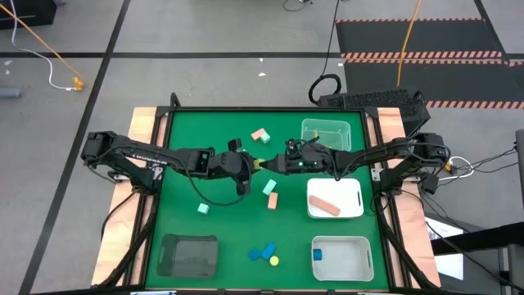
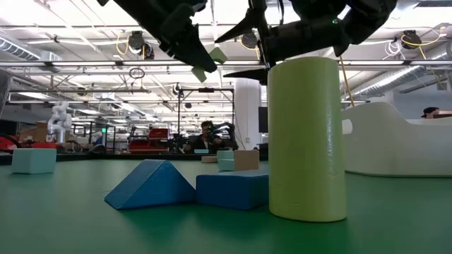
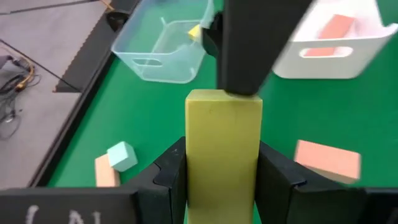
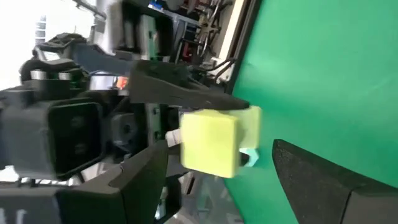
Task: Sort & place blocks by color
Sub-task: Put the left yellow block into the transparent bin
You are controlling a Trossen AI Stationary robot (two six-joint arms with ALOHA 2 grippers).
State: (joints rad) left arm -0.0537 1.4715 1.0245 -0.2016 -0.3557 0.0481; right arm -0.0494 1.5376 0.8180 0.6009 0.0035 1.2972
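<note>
Handover risk: my left hand [image 1: 256,165] clamps the yellow rectangular block [image 3: 222,149], right hand [image 1: 278,165] spread around it—early release drops it.

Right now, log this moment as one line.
left gripper: shut on yellow bar | right gripper: open around its far end | mid-table handover

Both arms were dark, nearly black, built from slender links joined by bulkier rounded joint housings. The left arm [image 1: 139,154] carried small white lettering along one link, and a black cable looped beneath its forearm. The right arm [image 1: 401,152] showed a small green indicator light near its wrist. Each gripper had two matte black, wedge-shaped fingers [image 3: 280,180] with angular, stepped edges. White markings appeared on the left wrist housing.
</note>
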